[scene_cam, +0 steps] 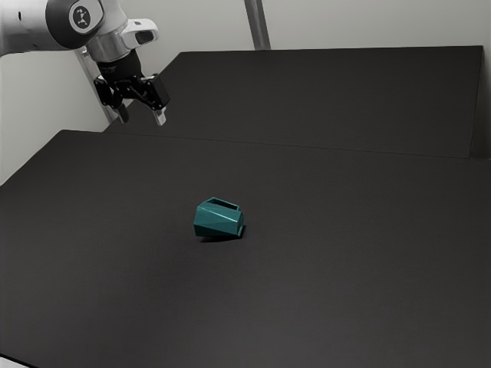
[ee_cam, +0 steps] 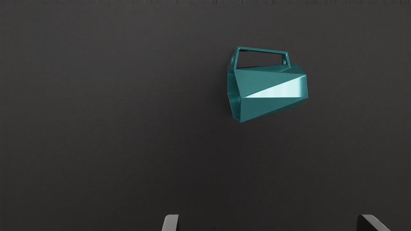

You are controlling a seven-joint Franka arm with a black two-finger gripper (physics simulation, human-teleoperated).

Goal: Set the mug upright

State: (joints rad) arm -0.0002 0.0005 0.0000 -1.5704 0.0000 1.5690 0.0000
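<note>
The claw (scene_cam: 142,117) hangs high above the desk (scene_cam: 345,268), its two fingers spread wide with nothing between them. It is well apart from the mug (scene_cam: 219,220), so the first risk I see is in the approach: if it comes down off-centre, one finger could land on the faceted body and shove it along, or press it down hard. Farther on, the teal mug lies on its side on the desk, mouth facing sideways in the wrist view, the base at the opposite end and the handle (ee_cam: 261,50) jutting from the flank that lies away from the fingertips. The body looks wider at the mouth than at the base, and its facets slant, so a grip taken across it may well meet uneven faces; the mug could twist or squirt out as the fingers close. The handle might catch a finger too, or block one side of the grip. Turning it the wrong way would bring it down mouth first, and letting go while it is tilted or above the surface could tip it back over. On the dark desk around it, a clumsy nudge would probably make it rock onto another facet or slide, spoiling the aim.
</note>
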